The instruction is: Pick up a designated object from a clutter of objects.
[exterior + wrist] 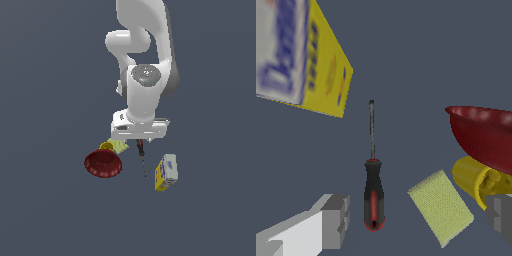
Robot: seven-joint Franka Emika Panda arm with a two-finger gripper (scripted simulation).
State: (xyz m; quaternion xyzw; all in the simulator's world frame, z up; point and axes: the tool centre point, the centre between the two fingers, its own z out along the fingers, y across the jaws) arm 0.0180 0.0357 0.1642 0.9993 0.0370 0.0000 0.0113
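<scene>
The designated object, a thin screwdriver (142, 151) with a red-and-black handle (374, 197) and a dark shaft, lies flat on the grey floor within the clutter of objects. My gripper (139, 136) hangs directly over its handle. In the wrist view the gripper (416, 217) is open wide. One grey finger (335, 221) stands beside the handle and the other finger (501, 216) is far off by the yellow piece. Nothing is held, and the handle lies between the fingers, nearer the first one.
A dark red bowl (103, 163) sits at the exterior view's left, with a small yellow round thing (106, 146) and a pale yellow-green flat square (119, 145) behind it. A yellow-and-blue box (166, 172) stands at the exterior view's right of the shaft tip.
</scene>
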